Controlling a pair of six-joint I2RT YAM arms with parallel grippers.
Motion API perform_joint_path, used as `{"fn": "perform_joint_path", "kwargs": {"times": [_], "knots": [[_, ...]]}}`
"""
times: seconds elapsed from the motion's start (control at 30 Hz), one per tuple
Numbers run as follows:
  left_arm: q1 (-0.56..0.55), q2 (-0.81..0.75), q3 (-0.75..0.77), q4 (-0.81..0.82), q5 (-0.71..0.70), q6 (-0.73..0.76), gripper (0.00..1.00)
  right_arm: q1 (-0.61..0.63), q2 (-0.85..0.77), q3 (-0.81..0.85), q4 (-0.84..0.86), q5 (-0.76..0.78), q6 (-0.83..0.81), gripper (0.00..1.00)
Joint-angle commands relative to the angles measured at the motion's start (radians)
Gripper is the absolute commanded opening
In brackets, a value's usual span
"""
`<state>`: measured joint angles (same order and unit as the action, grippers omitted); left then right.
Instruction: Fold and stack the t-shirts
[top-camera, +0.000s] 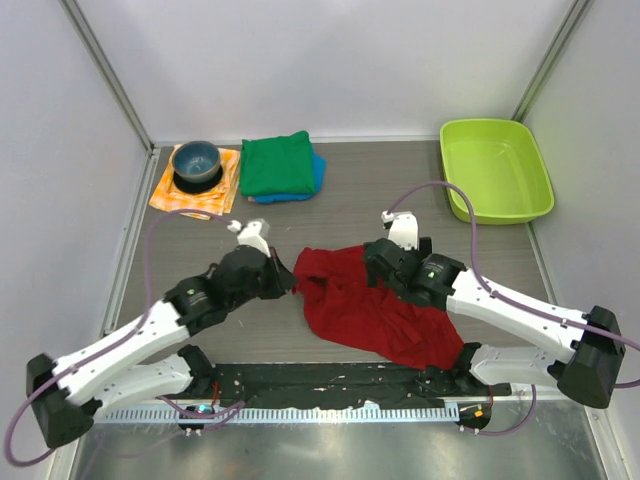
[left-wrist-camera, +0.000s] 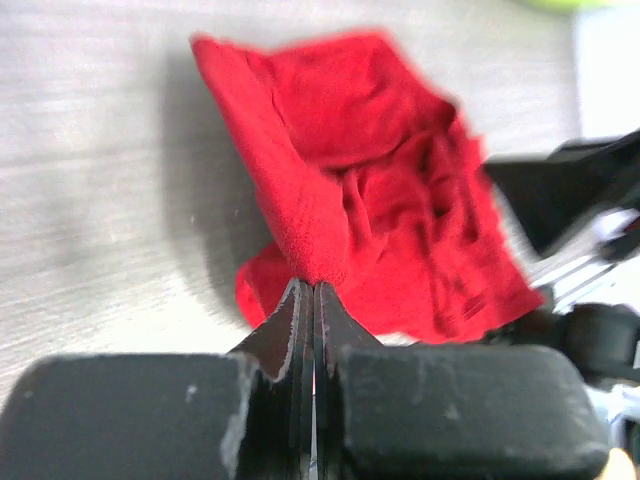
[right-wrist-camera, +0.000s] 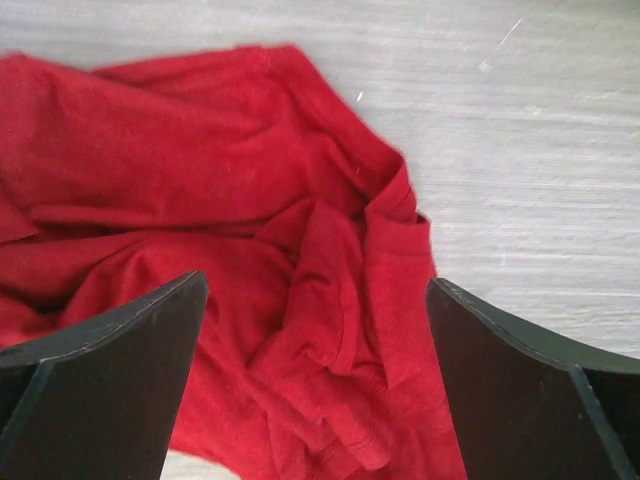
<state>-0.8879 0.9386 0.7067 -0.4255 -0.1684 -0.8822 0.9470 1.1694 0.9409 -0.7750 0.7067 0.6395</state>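
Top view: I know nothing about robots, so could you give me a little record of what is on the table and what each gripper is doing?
red shirt: crumpled on the table, between the two arms
left gripper: shut on the red shirt's edge
right gripper: open, over the red shirt
green shirt: folded, lying on the blue shirt, far side
bowl: on the checked cloth, far left
tub: far right corner
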Motion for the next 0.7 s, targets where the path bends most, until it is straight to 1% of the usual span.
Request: {"fn": "perform_joint_path", "kwargs": {"times": [0.0,0.13,0.23,0.27,0.33,0.4,0.53,0.57,0.63,0.67], "knots": [[0.0,-0.139,0.111,-0.2,-0.183,0.019,0.0,0.007,-0.065,-0.069,-0.01,-0.171,0.095,0.96],[0.001,-0.187,0.105,-0.277,-0.238,-0.02,0.0,0.042,-0.102,-0.135,-0.044,-0.259,0.155,0.9],[0.001,-0.248,0.067,-0.332,-0.302,-0.066,0.0,0.091,-0.116,-0.185,-0.056,-0.321,0.189,0.89],[0.001,-0.262,0.048,-0.341,-0.316,-0.087,0.0,0.126,-0.113,-0.206,-0.055,-0.331,0.195,0.88],[0.001,-0.303,0.036,-0.376,-0.351,-0.104,0.0,0.16,-0.091,-0.224,-0.055,-0.335,0.227,0.87],[0.001,-0.331,0.027,-0.392,-0.367,-0.118,0.0,0.2,-0.073,-0.252,-0.055,-0.332,0.249,0.84],[0.001,-0.383,0.027,-0.456,-0.393,-0.135,0.0,0.223,-0.039,-0.307,-0.047,-0.325,0.285,0.78],[0.001,-0.4,0.031,-0.463,-0.401,-0.133,0.0,0.225,-0.04,-0.324,-0.05,-0.314,0.301,0.67],[0.003,-0.411,0.036,-0.478,-0.407,-0.133,0.0,0.225,-0.047,-0.34,-0.052,-0.312,0.311,0.56],[0.003,-0.417,0.039,-0.484,-0.41,-0.132,0.0,0.226,-0.053,-0.347,-0.055,-0.314,0.315,0.44]]}}
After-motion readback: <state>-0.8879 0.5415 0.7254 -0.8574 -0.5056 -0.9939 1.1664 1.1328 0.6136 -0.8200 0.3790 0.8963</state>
